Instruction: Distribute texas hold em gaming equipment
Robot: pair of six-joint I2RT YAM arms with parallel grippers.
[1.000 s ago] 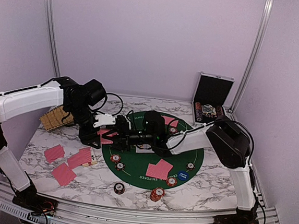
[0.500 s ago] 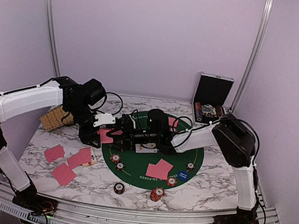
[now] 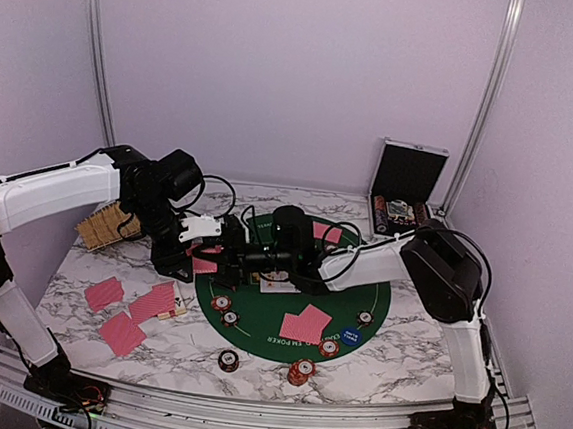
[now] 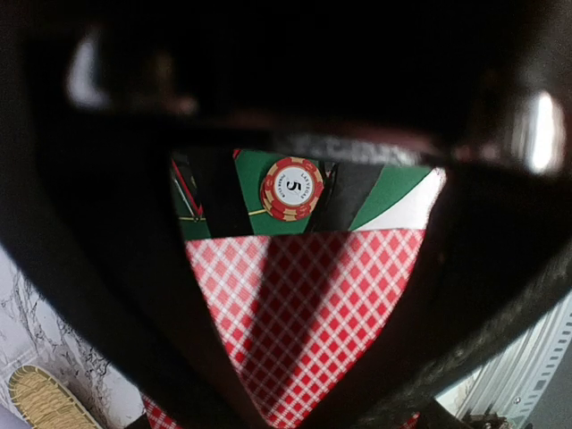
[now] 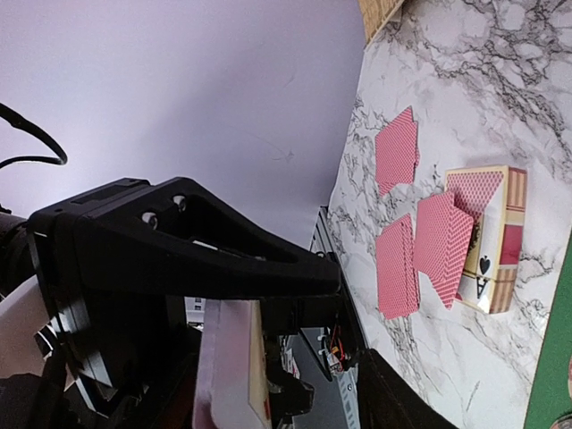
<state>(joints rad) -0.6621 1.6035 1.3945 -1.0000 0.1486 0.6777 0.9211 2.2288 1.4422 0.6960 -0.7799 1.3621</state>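
Observation:
My left gripper [image 3: 198,259] is shut on a pack of pink-red-backed cards [image 3: 206,265] above the left rim of the green mat [image 3: 379,301]. In the left wrist view the checked card back [image 4: 308,313] fills the gap between the fingers, with a red-and-white chip [image 4: 291,188] on the mat beyond. My right gripper [image 3: 229,256] is right beside the left one. In the right wrist view its jaws stand apart around the edge-on pack [image 5: 231,366]. Dealt cards [image 3: 105,293] lie on the marble at left, and more cards [image 3: 305,324] lie on the mat.
A card box [image 5: 490,237] lies among the left cards. Several chips [image 3: 220,303] and a blue disc [image 3: 350,336] sit on the mat, and two chip stacks [image 3: 300,372] are near the front. A straw basket [image 3: 105,227] is at the far left and an open case [image 3: 405,185] at the back right.
My right gripper has opened its jaws beside the left gripper and the card pack. The left arm has barely moved.

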